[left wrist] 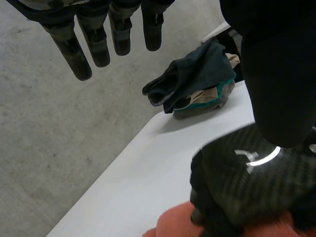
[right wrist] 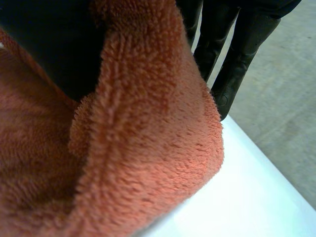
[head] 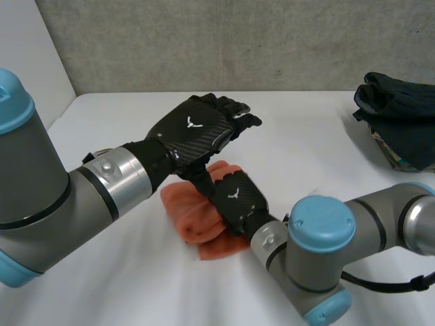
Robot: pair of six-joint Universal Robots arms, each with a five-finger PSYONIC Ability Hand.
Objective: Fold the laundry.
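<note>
A white surface (head: 306, 142) is seen from above, from behind two robot arms. A salmon-orange towel (head: 192, 219) lies bunched on it, a little toward 6 o'clock from the middle of the head view.

The right robot hand (head: 238, 199) sits on top of the towel with its back upward. The right arm (head: 367, 217) reaches in from 4 o'clock. In the right wrist view a thick fold of the towel (right wrist: 148, 148) stands up between the thumb and the fingers (right wrist: 237, 59), which pinch it (the fingers are straight and lie along the fold's far side).

The left robot hand (head: 197, 129) hovers in the air above the towel, at 12 o'clock from the right robot hand and clear of the cloth. Its fingers (left wrist: 94, 47) are straight and slightly spread, holding nothing. The left arm (head: 41, 197) comes in from 8 o'clock. In the left wrist view the right robot hand (left wrist: 252, 182) lies under the left palm, resting on the towel (left wrist: 173, 224).

A pile of dark clothes (head: 397, 115) lies at 3 o'clock near the surface's edge, well apart from the towel. In the left wrist view, teal and tan cloth shows under its dark top pieces.
</note>
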